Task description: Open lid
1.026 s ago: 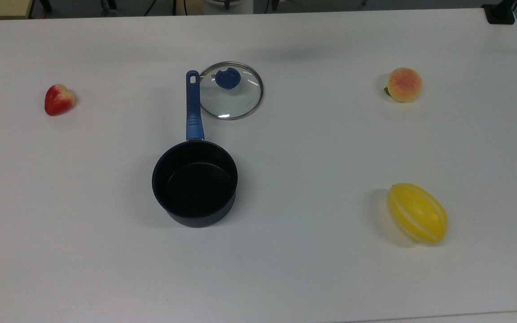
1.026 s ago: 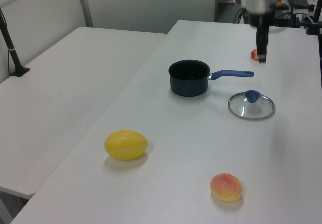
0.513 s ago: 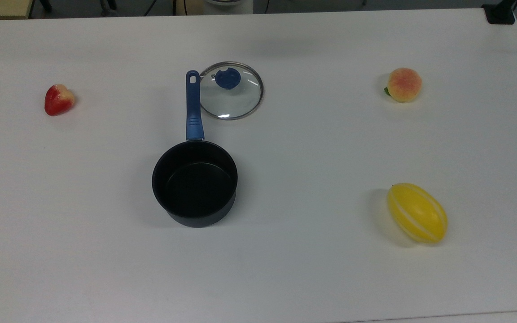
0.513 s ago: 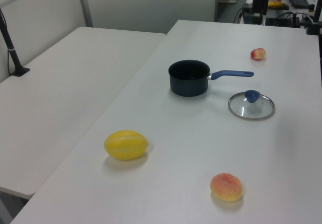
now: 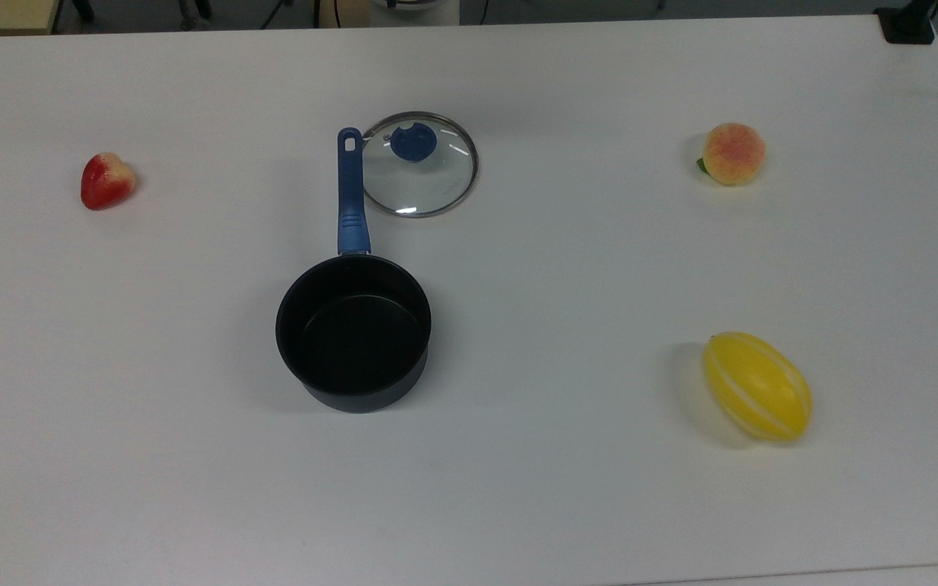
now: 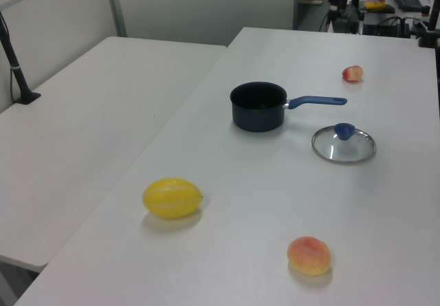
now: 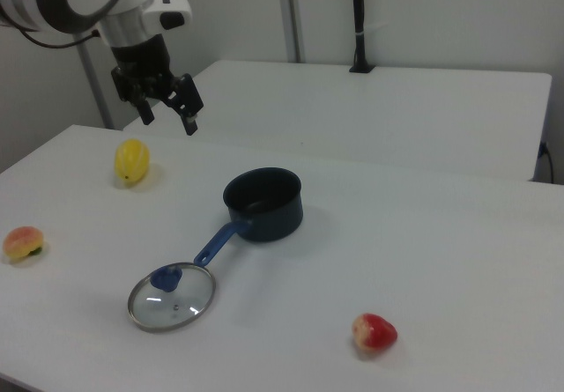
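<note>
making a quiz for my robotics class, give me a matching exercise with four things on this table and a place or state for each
Things:
1. lid
2. saucepan
3. strawberry
4. gripper

States:
A. open, raised above the table in the right view
B. flat on the table beside the blue handle
C. uncovered and empty
D. alone near the top view's left edge

Pairs: 1-B, 2-C, 3-D, 4-A
</note>
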Tool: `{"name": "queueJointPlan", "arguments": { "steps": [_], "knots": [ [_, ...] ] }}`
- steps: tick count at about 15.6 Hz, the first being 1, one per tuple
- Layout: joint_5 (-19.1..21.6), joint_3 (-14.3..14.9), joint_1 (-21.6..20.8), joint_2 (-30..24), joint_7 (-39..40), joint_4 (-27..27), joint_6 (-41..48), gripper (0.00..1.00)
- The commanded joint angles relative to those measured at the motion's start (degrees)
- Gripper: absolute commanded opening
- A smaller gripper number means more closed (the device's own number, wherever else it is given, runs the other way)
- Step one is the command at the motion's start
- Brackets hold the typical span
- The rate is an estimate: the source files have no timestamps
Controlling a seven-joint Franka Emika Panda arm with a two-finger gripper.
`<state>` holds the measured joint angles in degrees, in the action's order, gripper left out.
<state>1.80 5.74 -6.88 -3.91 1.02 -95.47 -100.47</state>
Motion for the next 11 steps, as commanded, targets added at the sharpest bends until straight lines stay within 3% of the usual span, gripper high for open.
{"name": "queueJointPlan", "arguments": {
  "steps": [1, 5, 11],
  "knots": [
    [3.72, 0.5, 0.55, 1.97, 3.2, 0.28, -2.89, 1.0],
    [5.75, -0.55, 2.23, 3.47, 2.15, 1.6, -2.44, 1.0],
    [5.32, -0.99, 2.31, 3.56, 1.44, 1.6, -2.18, 1.0]
  ]
}}
